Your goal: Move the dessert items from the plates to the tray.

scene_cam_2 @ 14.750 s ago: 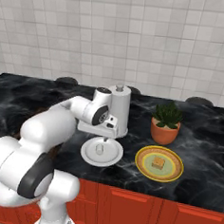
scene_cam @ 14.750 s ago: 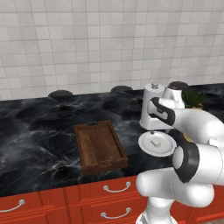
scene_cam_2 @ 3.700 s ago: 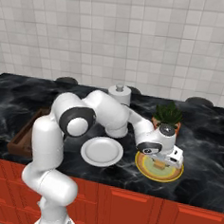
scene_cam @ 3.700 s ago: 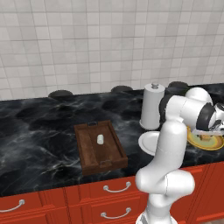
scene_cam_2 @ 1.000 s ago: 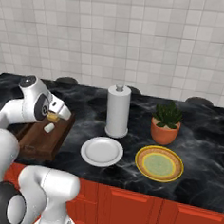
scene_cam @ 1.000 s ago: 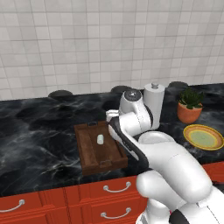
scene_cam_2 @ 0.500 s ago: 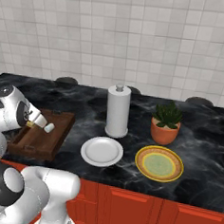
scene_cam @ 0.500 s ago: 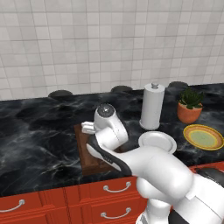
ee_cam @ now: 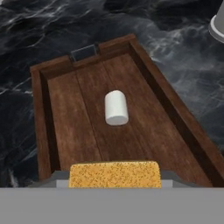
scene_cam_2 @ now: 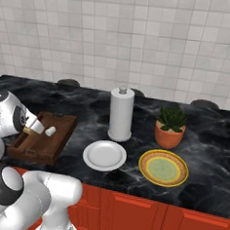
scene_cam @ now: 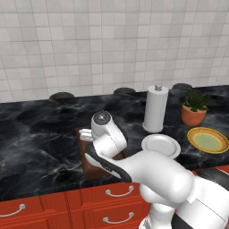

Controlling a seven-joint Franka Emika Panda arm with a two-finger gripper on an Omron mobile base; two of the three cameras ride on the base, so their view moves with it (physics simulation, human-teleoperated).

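With both plates bare, jaws closed on the brown-tan block (ee_cam: 114, 174) above the wooden tray (ee_cam: 175, 118), presumably for release beside the white marshmallow (ee_cam: 116, 107) lying mid-tray; white plate (scene_cam_2: 104, 155) and yellow plate (scene_cam_2: 163, 167) right of the tray on the worktop (scene_cam_2: 213, 139).

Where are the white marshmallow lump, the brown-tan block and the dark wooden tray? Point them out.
white marshmallow lump (ee_cam: 116, 107), hand view, its side.
brown-tan block (ee_cam: 114, 174), hand view, its top face.
dark wooden tray (ee_cam: 173, 113), hand view, its right rim.
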